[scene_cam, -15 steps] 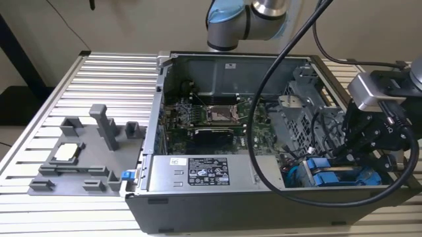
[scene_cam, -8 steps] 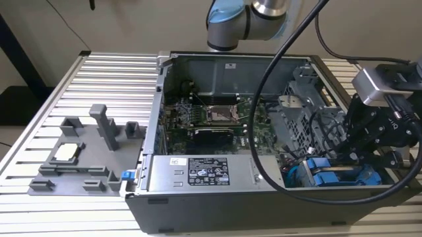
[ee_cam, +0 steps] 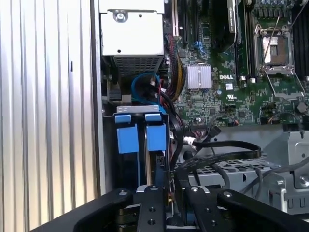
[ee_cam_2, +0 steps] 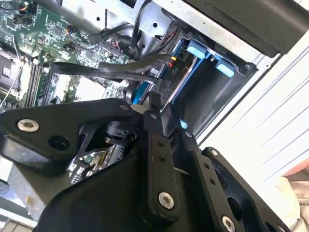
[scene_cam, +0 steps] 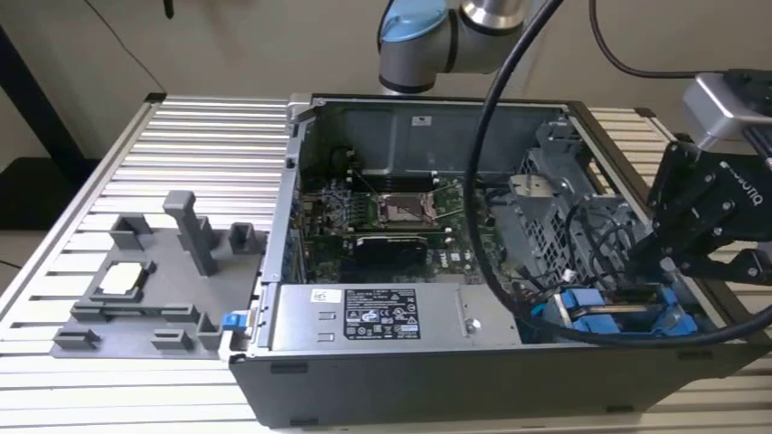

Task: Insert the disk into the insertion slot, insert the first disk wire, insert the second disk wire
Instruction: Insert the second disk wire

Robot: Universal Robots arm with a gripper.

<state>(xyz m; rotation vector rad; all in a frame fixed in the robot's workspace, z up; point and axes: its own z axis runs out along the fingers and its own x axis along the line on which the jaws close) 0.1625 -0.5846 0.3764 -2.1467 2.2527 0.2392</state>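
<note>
At the lower right of the exterior view, the black robot gripper (scene_cam: pixel 637 287) hangs just above the narrow grey drive bay with blue plastic clips (scene_cam: pixel 627 318), at the near right corner of the open grey computer case (scene_cam: pixel 399 384). The flat disk in its bright blue carrier frame (ee_cam: pixel 145 159) stands on edge inside that bay, directly under the fingertips, long axis running down into the slot. The fingers look pinched nearly together around something dark near the black cables (ee_cam: pixel 227 145), but I cannot tell what.
</note>
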